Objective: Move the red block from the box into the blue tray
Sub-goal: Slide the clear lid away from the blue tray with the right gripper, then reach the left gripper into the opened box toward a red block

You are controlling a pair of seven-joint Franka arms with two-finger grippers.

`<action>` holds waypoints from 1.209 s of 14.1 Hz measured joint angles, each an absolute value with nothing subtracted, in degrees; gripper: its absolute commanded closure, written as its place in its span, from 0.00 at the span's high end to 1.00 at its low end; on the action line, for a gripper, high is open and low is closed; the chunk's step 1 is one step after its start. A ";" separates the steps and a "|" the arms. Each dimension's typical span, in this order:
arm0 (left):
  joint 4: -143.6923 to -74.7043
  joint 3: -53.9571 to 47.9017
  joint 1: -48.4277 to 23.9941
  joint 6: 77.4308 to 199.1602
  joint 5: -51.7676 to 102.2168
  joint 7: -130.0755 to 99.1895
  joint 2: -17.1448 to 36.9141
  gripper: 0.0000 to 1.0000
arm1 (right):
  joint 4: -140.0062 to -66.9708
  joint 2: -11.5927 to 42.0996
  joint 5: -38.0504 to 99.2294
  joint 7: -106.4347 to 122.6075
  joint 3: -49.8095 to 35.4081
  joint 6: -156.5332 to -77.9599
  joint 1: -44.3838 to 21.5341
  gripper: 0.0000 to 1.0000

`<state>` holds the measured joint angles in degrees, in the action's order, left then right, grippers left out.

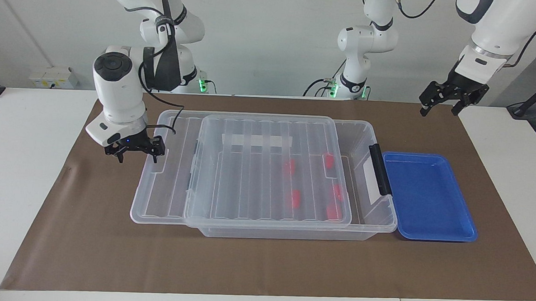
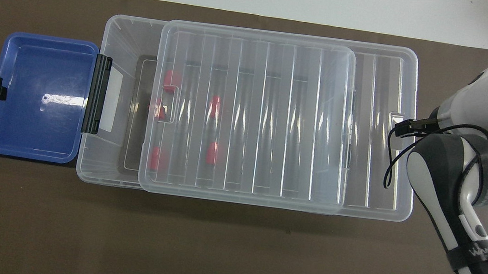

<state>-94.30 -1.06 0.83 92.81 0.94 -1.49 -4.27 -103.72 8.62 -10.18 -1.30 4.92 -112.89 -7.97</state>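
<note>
progress: lid (image 1: 267, 168) lies partly slid off the box (image 1: 291, 230) toward the right arm's end; no red block is out yet.
red blocks (image 1: 295, 198): five, in the box, mostly under the lid.
blue tray (image 1: 428, 198): empty, touching the box's latch end.
right gripper (image 1: 134, 149): at the lid's edge, jaws spread.
left gripper (image 1: 451, 97): open, waiting above the worktop (image 1: 245, 267).
obstacle: lid covers the blocks.

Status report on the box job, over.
Left gripper open, waiting above the blue tray's edge. Right gripper open at the lid's end. Red blocks in the box, lid covering them.
</note>
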 measured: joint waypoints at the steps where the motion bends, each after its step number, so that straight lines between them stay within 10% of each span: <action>1: -94.42 -1.21 0.82 93.75 0.94 -2.92 -4.27 1.00 | -103.60 8.62 -10.22 -1.30 4.94 -112.36 -7.60 1.00; 17: -99.31 -2.62 -11.64 108.89 -2.67 -28.99 0.47 1.00 | -103.31 7.22 -12.92 1.77 5.12 -107.63 -0.85 1.00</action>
<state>-99.31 -2.62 -11.64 108.89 -2.67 -28.99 0.47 -103.31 7.22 -12.92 1.77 5.12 -107.63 -0.85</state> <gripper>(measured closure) 0.000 0.000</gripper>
